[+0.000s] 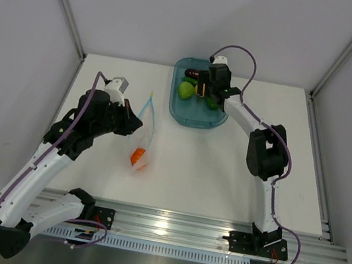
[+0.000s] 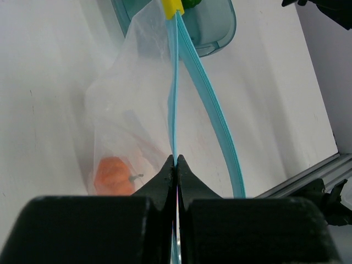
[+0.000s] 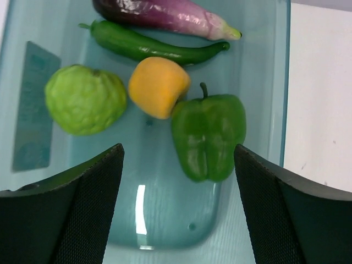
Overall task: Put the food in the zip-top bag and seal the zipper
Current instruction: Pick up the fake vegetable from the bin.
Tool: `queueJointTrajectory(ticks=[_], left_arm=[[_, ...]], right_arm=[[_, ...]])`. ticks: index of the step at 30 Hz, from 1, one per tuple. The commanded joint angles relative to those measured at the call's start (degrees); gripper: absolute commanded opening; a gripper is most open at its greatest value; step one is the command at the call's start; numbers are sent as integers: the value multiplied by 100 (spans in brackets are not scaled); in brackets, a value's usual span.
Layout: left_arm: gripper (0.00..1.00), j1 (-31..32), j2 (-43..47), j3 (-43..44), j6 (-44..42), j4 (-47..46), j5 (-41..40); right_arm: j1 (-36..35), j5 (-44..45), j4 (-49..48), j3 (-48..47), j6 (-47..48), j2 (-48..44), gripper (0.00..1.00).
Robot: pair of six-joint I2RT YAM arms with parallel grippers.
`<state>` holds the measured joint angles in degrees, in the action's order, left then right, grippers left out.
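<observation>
Loading is in hand. The left hand (image 2: 176, 162), shut tight, pinches one lip of the zipper (image 2: 176, 99), propping the zip-top bag (image 2: 126, 99) open on the bench (image 1: 224, 166). An orange-red piece (image 2: 113, 176) lies inside. The right hand (image 3: 177, 151), wide and empty, hangs over the teal tray (image 3: 275, 82), straddling the green bell pepper (image 3: 209, 137). Next it probably needs to descend, close on the pepper and carry it to the bag's mouth.

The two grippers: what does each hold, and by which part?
The left gripper pinches the clear bag by its blue zipper strip. The right gripper hangs open over the tray and holds nothing.
</observation>
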<state>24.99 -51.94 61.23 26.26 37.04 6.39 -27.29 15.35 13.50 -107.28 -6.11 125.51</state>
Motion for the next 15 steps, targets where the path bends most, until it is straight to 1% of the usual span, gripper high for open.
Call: queueJointTrajectory(ticks=[1, 6, 15], left_arm=[[1, -30, -35, -128, -104, -434, 125], [1, -30, -79, -173, -165, -495, 169], [1, -38, -132, -191, -253, -522, 240]], right_arm=[[136, 144, -58, -538, 286, 341, 82], [233, 169, 39, -969, 356, 763, 82], [241, 310, 171, -1453, 506, 1265, 86]])
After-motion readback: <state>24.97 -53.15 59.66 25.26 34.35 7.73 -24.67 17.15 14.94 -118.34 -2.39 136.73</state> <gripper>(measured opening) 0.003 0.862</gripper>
